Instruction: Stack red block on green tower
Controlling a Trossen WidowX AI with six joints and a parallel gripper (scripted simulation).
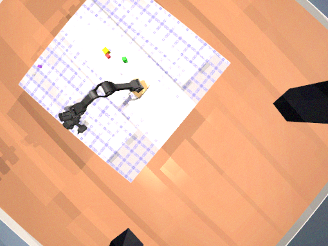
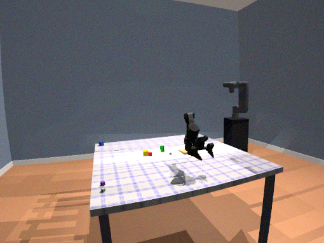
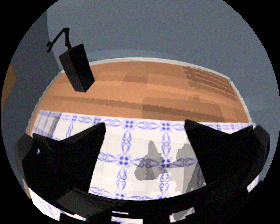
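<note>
The red block (image 1: 108, 56) (image 2: 150, 154) lies on the table close beside a larger yellow block (image 1: 105, 50) (image 2: 145, 152); whether they touch is too small to tell. The green tower (image 1: 125, 59) (image 2: 162, 148) stands upright a short way from them, nearer the arm's base. My gripper (image 1: 74, 130) (image 2: 206, 158) (image 3: 145, 125) is open and empty. It is raised above the table near its edge, far from the red block and the tower. The wrist view shows patterned cloth between and beyond the fingers, and neither the red block nor the tower.
The arm's base stands on a wooden plate (image 1: 144, 87) (image 2: 182, 151). A purple block (image 1: 40, 66) (image 2: 102, 183) and a small grey object (image 2: 103, 189) lie near one table edge. A blue block (image 2: 101, 143) lies at a far corner. A tiny dark object (image 2: 170, 153) lies between tower and base.
</note>
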